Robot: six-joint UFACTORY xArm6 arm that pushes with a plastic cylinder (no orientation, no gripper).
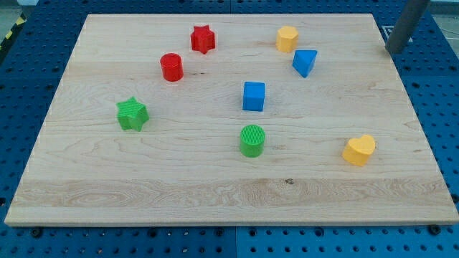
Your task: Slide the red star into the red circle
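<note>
Your red star (203,39) sits near the view's top of the table (215,193), left of centre, and the red circle (171,67) lies just below it and to its left, near but not touching. That short diagonal gap is why the job looks simple: one push from the star's upper right side should carry it down-left into the circle.

Your tip (393,51) is well apart from both, at the view's top right, right at the table's right edge or just off it; you cannot tell which. There is no gripper on this rod, so nothing is clenched or released; the tip touches no block.

Look at the room you have. The strip between the star and the table's top edge is narrow, so come in along it with care. On the way across you pass the yellow block (287,38) and the blue block (305,62); stay above them. The blue cube (253,95), green star (132,114), green cylinder (252,140) and yellow heart (358,150) lie lower down, out of the line.
</note>
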